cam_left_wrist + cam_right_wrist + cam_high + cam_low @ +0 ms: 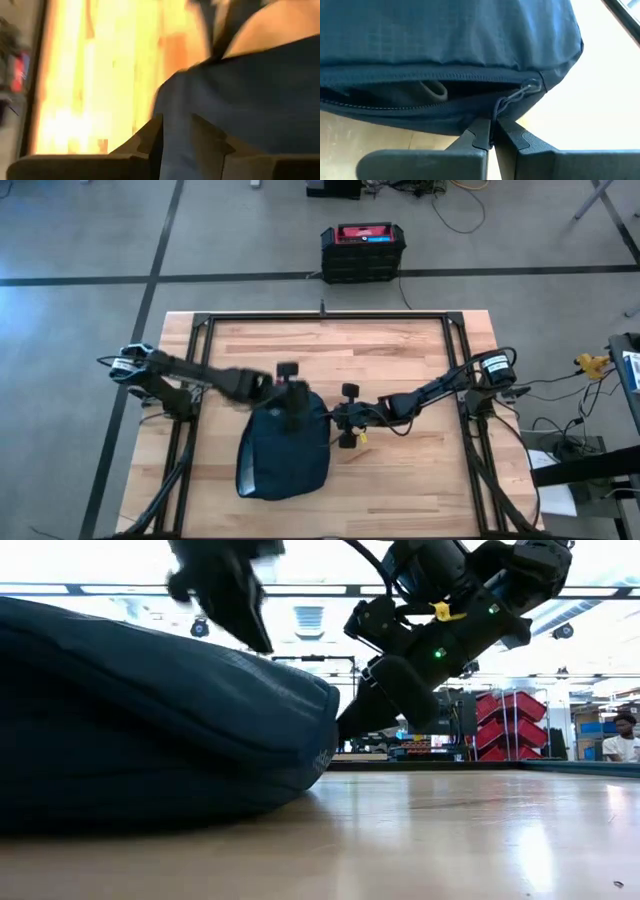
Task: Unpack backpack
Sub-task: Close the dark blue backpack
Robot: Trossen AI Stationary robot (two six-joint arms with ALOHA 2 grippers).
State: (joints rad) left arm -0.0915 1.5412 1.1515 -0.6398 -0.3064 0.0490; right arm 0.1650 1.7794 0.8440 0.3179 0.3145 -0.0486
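Observation:
The dark navy backpack (285,452) lies flat on the wooden table, near its front edge at the middle. My left gripper (293,404) is over the bag's far end and is partly open, holding nothing. My right gripper (340,426) is at the bag's right side, shut on the zipper's pull cord (496,107). In the right wrist view the zipper (435,80) is open by a narrow slit, with a pale grey piece (434,89) showing in the dark inside. In the low view the bag (150,730) fills the left half. My left gripper has nothing between its two fingers, near the bag's far end. The fingers come from above, slanting down from the table's left. The bag stays lying on the table. My right gripper pinches the thin cord (493,116) that hangs from the metal zipper slider (530,89), between its two fingertips. The fingers slant down from the table's right side. The cord runs fairly straight from the slider to the fingers.
A black crate with a red top (362,248) stands on the floor beyond the table's far edge. Black frame rails (320,317) run along the far, left and right sides. Bare wood lies right of the bag (410,470). A person (625,740) sits far off in the room.

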